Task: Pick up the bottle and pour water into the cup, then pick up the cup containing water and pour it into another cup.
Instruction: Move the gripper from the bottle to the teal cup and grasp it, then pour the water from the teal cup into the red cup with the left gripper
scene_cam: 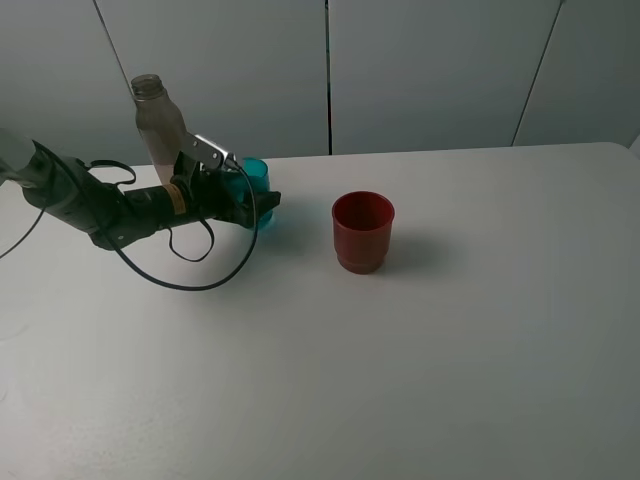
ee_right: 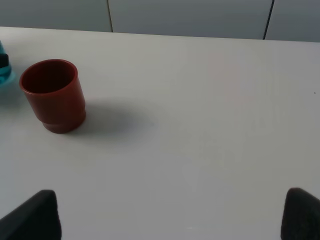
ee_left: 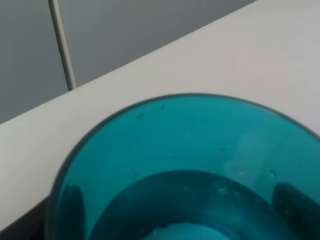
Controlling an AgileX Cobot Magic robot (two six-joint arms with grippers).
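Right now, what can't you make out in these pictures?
- Bottle: its lower part, high view, hidden behind the left arm.
- Teal cup: base cut off by the left wrist view's edge; whether the left tool touches it is unclear.
- Right tool: only fingertips show, right wrist view.

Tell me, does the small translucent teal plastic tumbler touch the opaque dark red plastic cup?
Apart. The exterior high view shows bare white table between the teal tumbler and the red cup.

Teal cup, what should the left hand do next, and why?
Likely close the left hand on the teal cup: its fingers stand wide open on either side of the cup, not yet gripping, and the red cup waits nearby.
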